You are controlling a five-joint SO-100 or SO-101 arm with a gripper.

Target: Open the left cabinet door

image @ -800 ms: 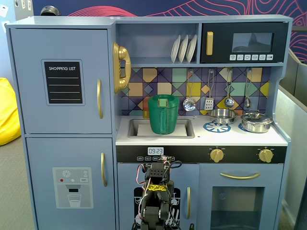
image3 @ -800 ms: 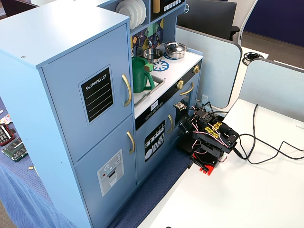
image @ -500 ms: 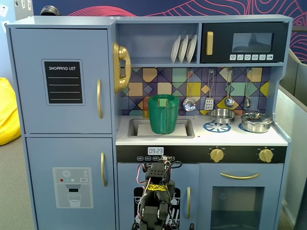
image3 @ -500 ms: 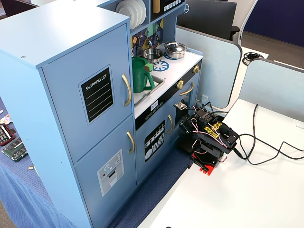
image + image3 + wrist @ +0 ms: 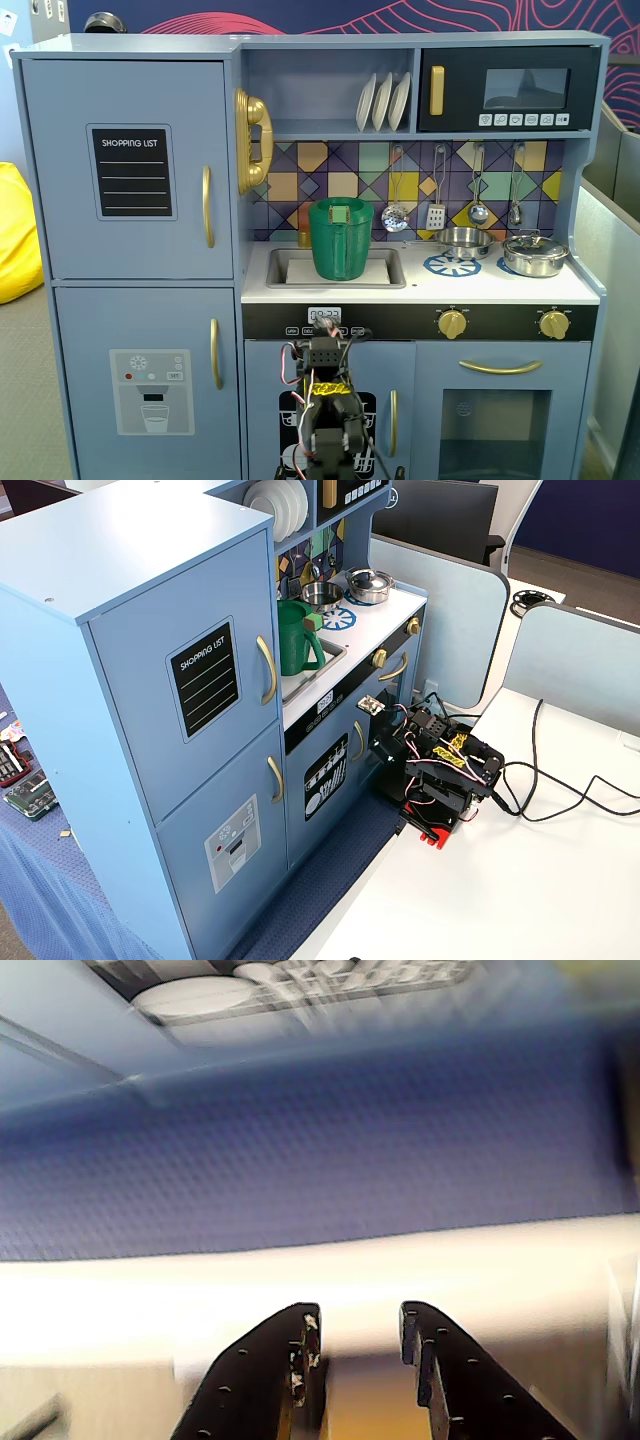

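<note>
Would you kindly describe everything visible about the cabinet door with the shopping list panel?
The left cabinet door is a tall blue-grey panel, seemingly painted wood, forming the upper left front of the toy kitchen. A black "SHOPPING LIST" chalkboard with white ruled lines sits near its middle, and a vertical gold bar handle runs along its right edge in this fixed view. It appears shut, flush with the frame, directly above the dispenser door. Nothing touches it; the arm sits folded low, well away.

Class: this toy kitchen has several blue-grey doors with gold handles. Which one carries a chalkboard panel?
The top left door: it alone bears the black "SHOPPING LIST" panel. The door below it has a grey dispenser panel instead.
</note>
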